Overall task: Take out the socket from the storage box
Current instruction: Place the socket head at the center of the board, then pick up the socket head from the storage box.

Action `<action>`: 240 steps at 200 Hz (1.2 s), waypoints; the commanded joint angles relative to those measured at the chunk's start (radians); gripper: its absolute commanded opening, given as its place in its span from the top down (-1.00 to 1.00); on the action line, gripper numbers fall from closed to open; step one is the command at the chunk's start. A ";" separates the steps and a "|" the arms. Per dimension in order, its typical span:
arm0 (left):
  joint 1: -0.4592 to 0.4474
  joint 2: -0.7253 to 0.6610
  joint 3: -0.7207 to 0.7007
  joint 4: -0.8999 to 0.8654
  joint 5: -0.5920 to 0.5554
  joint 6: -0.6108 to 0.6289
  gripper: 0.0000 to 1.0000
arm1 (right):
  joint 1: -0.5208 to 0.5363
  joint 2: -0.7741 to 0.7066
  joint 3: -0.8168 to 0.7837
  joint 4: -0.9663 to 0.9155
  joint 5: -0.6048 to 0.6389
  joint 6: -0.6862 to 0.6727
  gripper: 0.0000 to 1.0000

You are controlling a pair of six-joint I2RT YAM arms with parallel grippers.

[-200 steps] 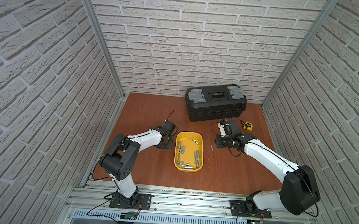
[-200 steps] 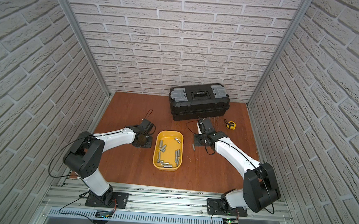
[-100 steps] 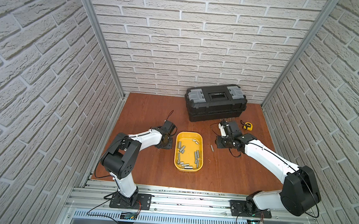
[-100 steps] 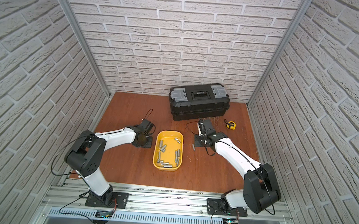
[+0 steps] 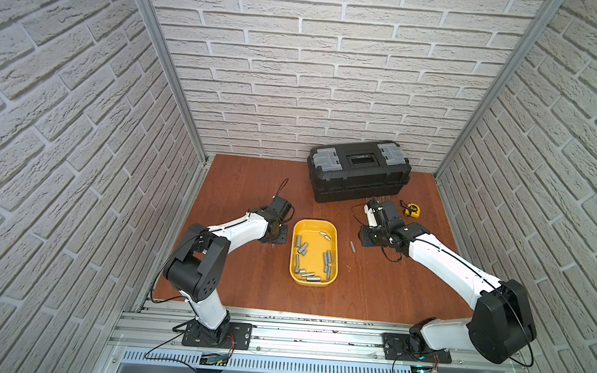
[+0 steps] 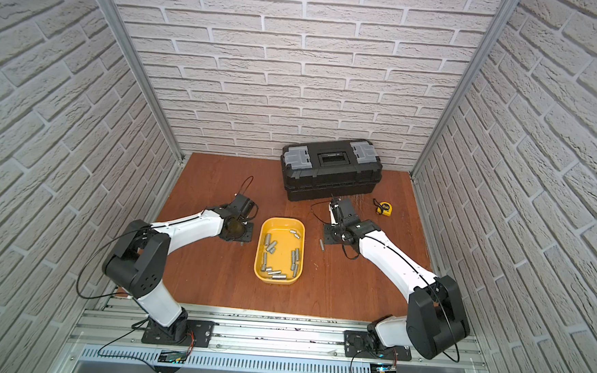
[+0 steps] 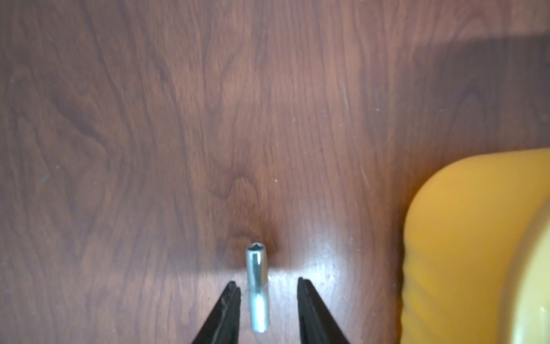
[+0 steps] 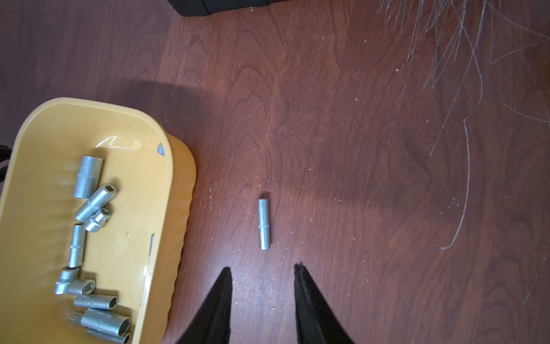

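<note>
The yellow storage box [image 5: 316, 223] sits mid-table in both top views, with several silver sockets [image 5: 304, 248] in it. My left gripper [image 7: 266, 283] hangs low just left of the box [image 7: 461, 238] and is open. A slim socket [image 7: 256, 268] lies on the wood between its fingers, with a gap on each side. My right gripper [image 8: 263, 268] is open over the table right of the box [image 8: 178, 193]. Another slim socket [image 8: 263, 223] lies just ahead of its fingertips, also visible in a top view [image 5: 352, 247].
A large black toolbox [image 5: 358, 169] with grey latches stands against the back wall. A yellow tape measure [image 5: 413, 209] lies at the right rear. Thin stray fibres [image 8: 461, 59] lie on the wood beyond the right gripper. Brick walls enclose three sides.
My left gripper has opened, and the slim socket now lies free between its fingers. Both arms have shifted slightly.
</note>
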 commanded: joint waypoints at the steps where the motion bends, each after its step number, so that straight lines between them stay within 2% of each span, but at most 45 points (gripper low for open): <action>1: 0.008 -0.049 0.028 -0.026 0.003 0.003 0.26 | 0.026 -0.030 0.029 -0.030 -0.021 -0.030 0.27; 37: 0.010 -0.118 0.037 -0.039 -0.021 -0.002 0.23 | 0.095 -0.018 0.067 -0.041 -0.053 -0.069 0.26; 85: 0.019 -0.185 0.000 -0.049 -0.046 -0.023 0.16 | 0.240 0.100 0.139 -0.034 -0.066 -0.062 0.26; 137: 0.051 -0.275 -0.061 -0.031 -0.050 -0.061 0.05 | 0.380 0.257 0.262 -0.134 0.025 -0.058 0.28; 203: 0.086 -0.286 -0.067 -0.037 -0.040 -0.056 -0.02 | 0.406 0.385 0.286 -0.144 -0.006 -0.008 0.31; 240: 0.094 -0.274 -0.065 -0.035 -0.024 -0.043 -0.04 | 0.420 0.450 0.312 -0.177 0.030 -0.007 0.32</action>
